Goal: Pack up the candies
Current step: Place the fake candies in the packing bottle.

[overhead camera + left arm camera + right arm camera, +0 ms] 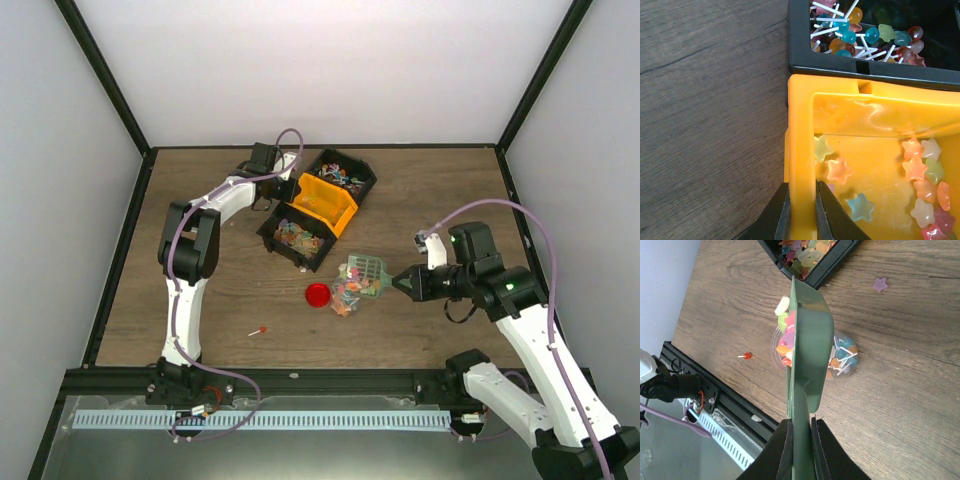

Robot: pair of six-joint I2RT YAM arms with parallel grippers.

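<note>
The right gripper (801, 440) is squeezed tight on the handle of the green scoop (810, 340), at the bottom middle of the right wrist view. The scoop is turned up on its side. A little heap of star candies (786, 337) rests against its left face, in the middle of the frame. Right under it stands the clear jar (844, 357), with some candies and white sticks inside already. I think the job right now is to pour this scoopful into the jar.

To do it well, the low edge of the scoop should hang over the jar's open mouth, not beside it. The heap sits close to the jar's left rim, so the scoop may need to slide a little toward the jar's middle first. Then tip it slowly, so the candies slip off a few at a time and do not bounce out. Do not bump the jar, because it looks light and could fall over.

A purple star (880, 284) at the upper right and a red lollipop (746, 356) at the middle left lie loose on the wooden table (900, 405). That shows how easily they get away.

The left gripper (801, 202) is pinched on the wall of the orange bin (865, 130), at the bottom of the left wrist view. More star candies lie inside it. A black bin (840, 65) touching its top edge holds lollipops. In the top view, the red lid (318, 295) lies just left of the jar, not on it yet.
</note>
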